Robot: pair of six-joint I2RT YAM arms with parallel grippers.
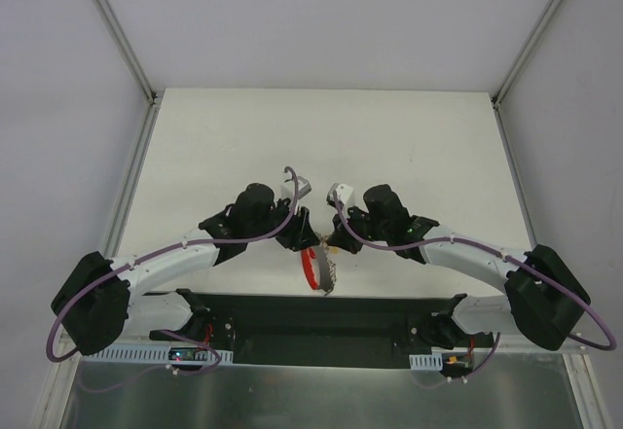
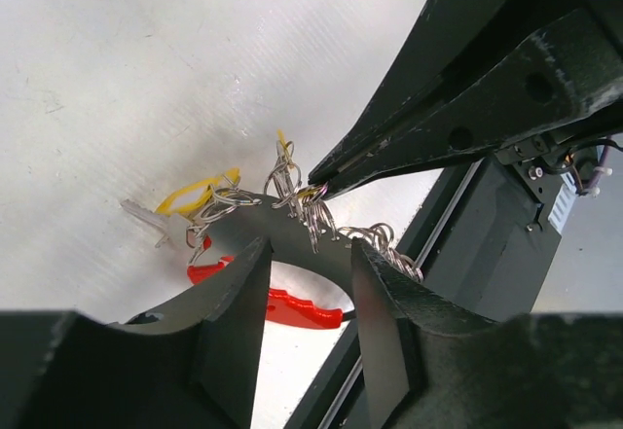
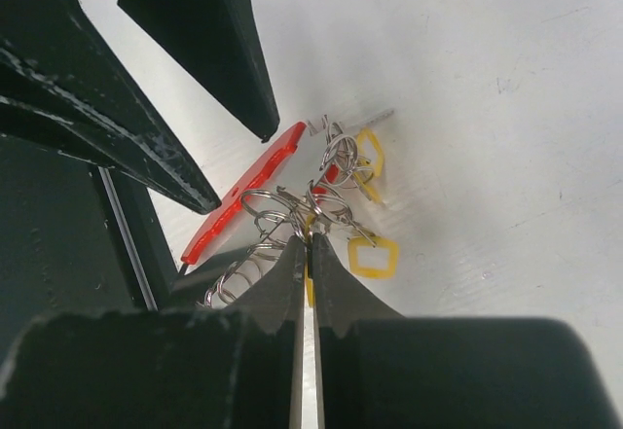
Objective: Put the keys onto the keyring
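The keyring is a bunch of silver rings (image 3: 277,205) and chain with a red curved band (image 3: 243,194). It is held up off the white table by my right gripper, and the band also shows in the top view (image 1: 309,266). Yellow-headed keys (image 3: 373,257) lie among the rings, and one shows in the left wrist view (image 2: 200,194). My right gripper (image 3: 305,244) is shut on a yellow key head at the rings. Its tip also shows in the left wrist view (image 2: 316,187). My left gripper (image 2: 310,250) is open, its fingers (image 2: 234,293) apart above the red band (image 2: 292,307).
A dark curved piece (image 2: 248,217) runs under the rings, just past my left fingertips. The black base rail (image 1: 311,317) lies close in front of the bunch at the near table edge. White table (image 1: 321,137) stretches beyond, with walls and frame posts at the sides.
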